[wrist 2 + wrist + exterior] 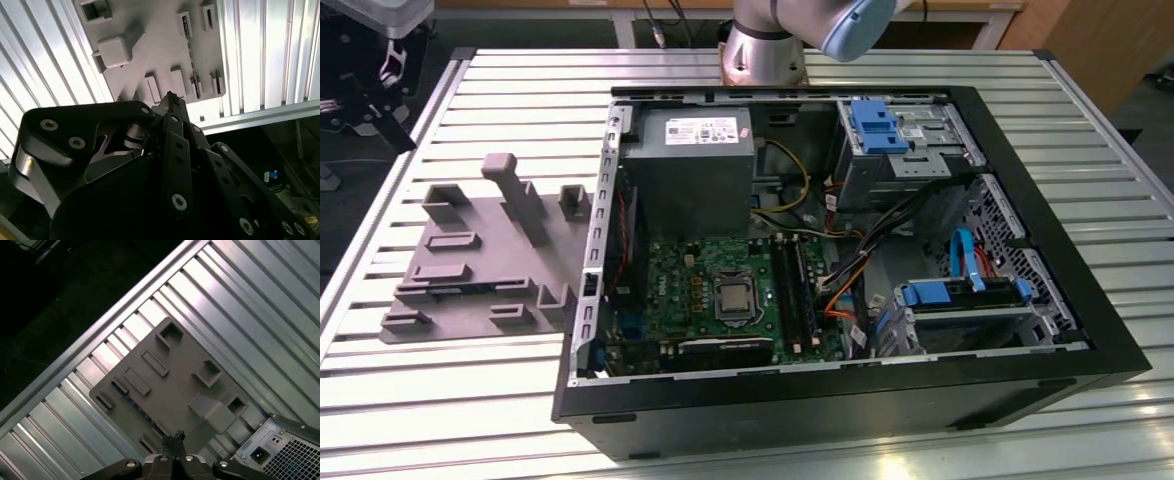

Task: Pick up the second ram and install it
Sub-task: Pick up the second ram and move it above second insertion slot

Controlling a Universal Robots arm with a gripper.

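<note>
The second ram is a thin dark strip standing on its edge (190, 52) in a slot of the grey holder plate (160, 45); in the first wrist view it is a line with small bluish dots (137, 405) across the plate (175, 385). My gripper (170, 97) hangs well above that plate, its two black fingers pressed together with nothing between them; the first wrist view has the fingertips (175, 436) over the plate's edge nearest the computer. In the exterior view the plate (480, 260) lies on the slatted table at the left of the open computer case (854, 400).
Inside the case lie the green motherboard (707, 270) with long black memory slots (794, 290), a grey power supply (687, 160), blue drive brackets (874, 125) and loose cables. The arm's base (767, 45) stands behind the case. The table's metal edge (100, 325) runs beside the plate.
</note>
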